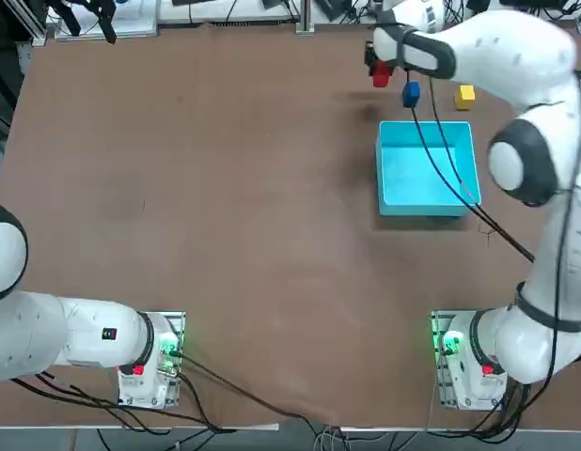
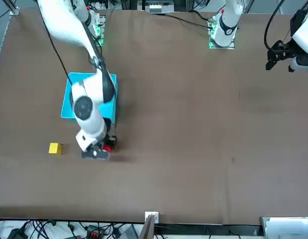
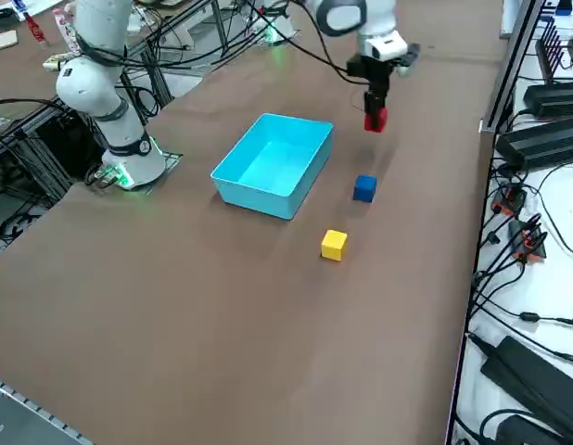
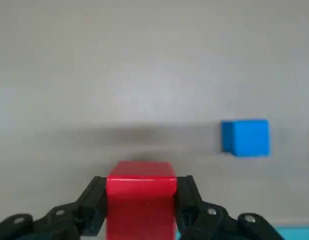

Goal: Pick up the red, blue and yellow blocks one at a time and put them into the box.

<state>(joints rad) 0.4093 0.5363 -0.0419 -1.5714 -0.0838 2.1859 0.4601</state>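
My right gripper squeezes the red cube above the brown table. The blue cube, yellow cube and thin-walled cyan tray sit near it. My arm hides some tray edge from the front.

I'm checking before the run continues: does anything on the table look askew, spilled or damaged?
Nothing stands out: the small red cube is in the right gripper, and the shallow cyan tray sits upright, seemingly undamaged.

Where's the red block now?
Right wrist view: red block clamped between the right gripper's fingers, held above the table, near the blue block.
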